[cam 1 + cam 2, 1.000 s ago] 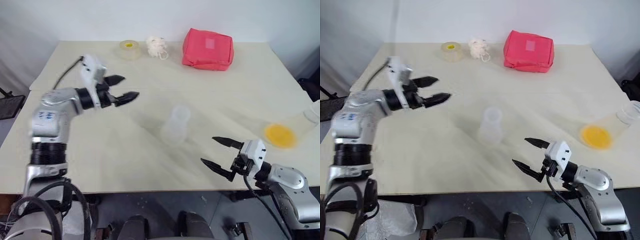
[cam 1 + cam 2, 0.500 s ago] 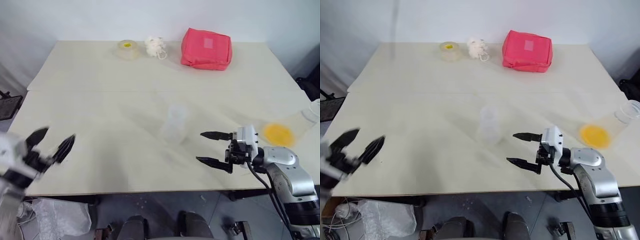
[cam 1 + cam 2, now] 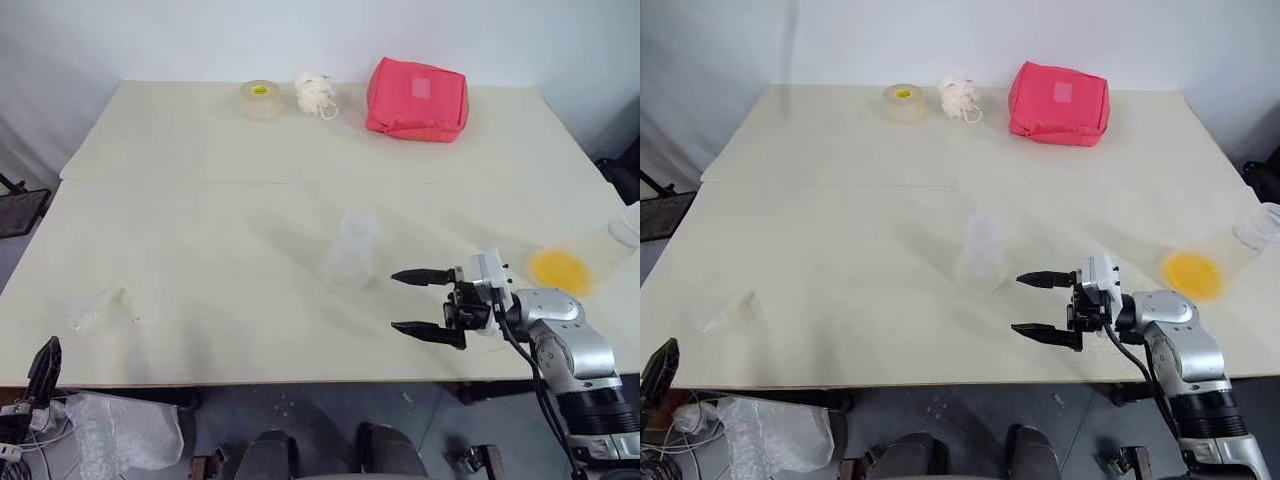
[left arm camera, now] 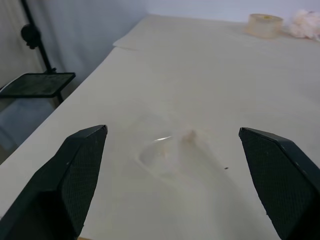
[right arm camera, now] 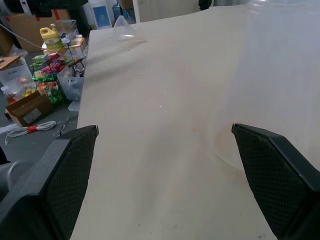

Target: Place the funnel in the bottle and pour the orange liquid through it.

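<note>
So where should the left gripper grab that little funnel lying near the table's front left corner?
Probably across the funnel's wide cone, coming in level from the table's front edge. It lies on its side, and the left gripper faces it with jaws open wider than the cone.

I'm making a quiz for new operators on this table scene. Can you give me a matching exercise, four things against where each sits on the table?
Things:
1. small clear plastic funnel
2. translucent whitish conical bottle
3. red soft pouch
4. clear cup standing upright with orange liquid

Places:
A. far edge, right of the white tuft
B. near the table's right edge
C. middle of the table
D. near the front left corner

Pairs: 1-D, 2-C, 3-A, 4-B
</note>
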